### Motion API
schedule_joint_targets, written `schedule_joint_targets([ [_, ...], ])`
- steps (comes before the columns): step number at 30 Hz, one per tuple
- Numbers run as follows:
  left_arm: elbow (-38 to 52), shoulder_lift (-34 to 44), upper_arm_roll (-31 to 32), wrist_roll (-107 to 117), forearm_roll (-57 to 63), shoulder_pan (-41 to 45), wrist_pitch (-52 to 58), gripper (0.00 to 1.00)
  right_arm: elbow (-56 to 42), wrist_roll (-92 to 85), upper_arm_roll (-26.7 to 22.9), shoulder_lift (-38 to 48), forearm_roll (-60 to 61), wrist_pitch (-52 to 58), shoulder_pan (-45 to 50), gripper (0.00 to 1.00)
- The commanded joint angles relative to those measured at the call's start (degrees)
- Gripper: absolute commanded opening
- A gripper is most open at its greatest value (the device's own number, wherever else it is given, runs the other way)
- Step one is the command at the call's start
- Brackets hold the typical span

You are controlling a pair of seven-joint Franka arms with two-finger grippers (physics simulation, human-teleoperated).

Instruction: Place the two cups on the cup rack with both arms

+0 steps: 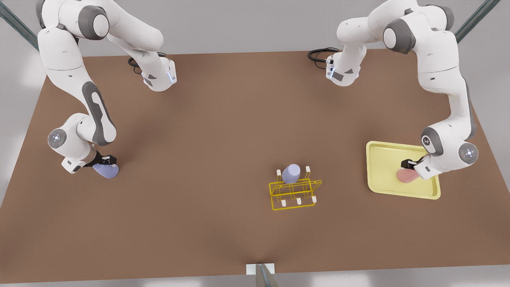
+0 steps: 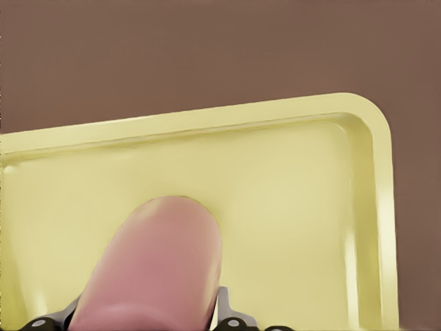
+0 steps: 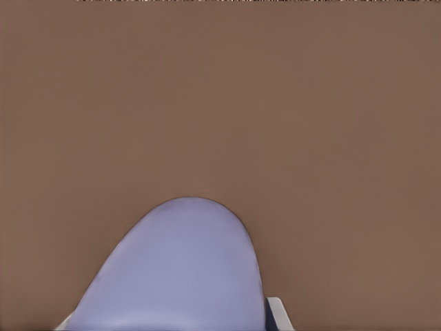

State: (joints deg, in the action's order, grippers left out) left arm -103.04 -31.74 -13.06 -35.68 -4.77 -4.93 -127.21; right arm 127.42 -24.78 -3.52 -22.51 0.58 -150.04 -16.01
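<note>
Currently the left gripper (image 1: 410, 165) grasps the pink cup (image 1: 406, 175) over the tray (image 1: 382, 187); the right gripper (image 1: 106, 161) grasps a lavender cup (image 1: 106, 171). A shallow grip risks slipping before the cup rack (image 1: 295, 193).

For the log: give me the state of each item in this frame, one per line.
pink cup: on the tray, held by left end effector
lavender cup: on the table, held by right end effector
second lavender cup: already on a rack peg
cup rack: upright, other pegs free
tray: flat on table
</note>
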Motion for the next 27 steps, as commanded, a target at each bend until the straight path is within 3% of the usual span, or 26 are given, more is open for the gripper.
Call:
schedule_joint_targets([
  [1,0.0,0.6,0.0,2.5,-0.1,0.2,2.6,0.83,0.0,-0.4,0.0,-0.1,0.0,0.1,0.0,0.81],
  [10,0.1,2.7,0.1,9.1,0.0,2.8,3.7,0.81,-0.3,-0.2,0.3,0.2,-0.1,0.8,0.1,0.77],
  [17,2.4,4.2,5.5,25.5,-3.5,6.6,3.5,0.81,-0.9,-0.2,1.9,1.2,1.4,4.0,0.4,0.77],
  [23,15.4,-0.5,12.1,41.1,-4.8,7.2,7.5,0.81,-3.1,-0.3,6.5,2.4,5.0,8.4,0.1,0.77],
  [27,18.7,-1.5,15.3,50.3,-4.7,7.5,7.4,0.81,-4.0,-0.4,13.1,4.0,11.6,8.9,0.1,0.77],
])
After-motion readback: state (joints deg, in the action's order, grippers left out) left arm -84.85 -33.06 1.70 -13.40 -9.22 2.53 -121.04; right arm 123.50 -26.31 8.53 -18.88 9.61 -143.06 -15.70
